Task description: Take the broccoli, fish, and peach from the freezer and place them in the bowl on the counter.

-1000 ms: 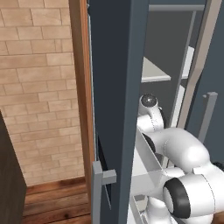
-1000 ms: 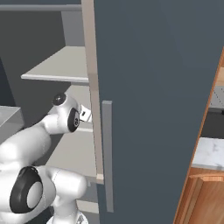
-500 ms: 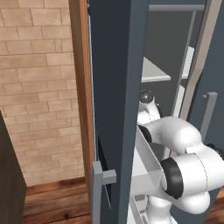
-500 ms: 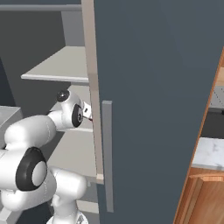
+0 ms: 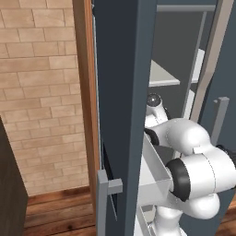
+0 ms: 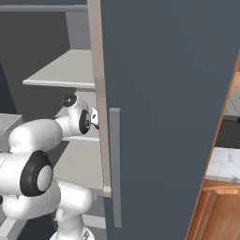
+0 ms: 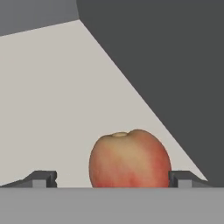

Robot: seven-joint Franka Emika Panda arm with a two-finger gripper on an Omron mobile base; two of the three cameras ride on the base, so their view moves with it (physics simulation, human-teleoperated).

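The peach (image 7: 129,159), red-orange with a paler yellow patch, rests on a pale grey shelf (image 7: 57,100) inside the freezer (image 6: 164,93). My gripper (image 7: 113,179) is open, and the peach lies between its two fingertips (image 7: 43,178), against the right one. In the base views the arm's wrist (image 6: 79,119) reaches onto the middle shelf behind the edge of the dark slate-blue door (image 5: 120,92), which hides the fingers. The broccoli, fish and bowl are out of view.
The freezer's dark wall (image 7: 175,65) runs close along the right of the peach. A grey door bin (image 5: 154,177) sits by the arm's elbow. A strip of white marble counter (image 6: 225,164) over wooden cabinets (image 6: 215,211) lies at the right. A brick wall (image 5: 41,92) stands left.
The arm has reached a little deeper onto the freezer shelf, and its elbow has swung up and nearer the cameras. The jaws stay open.
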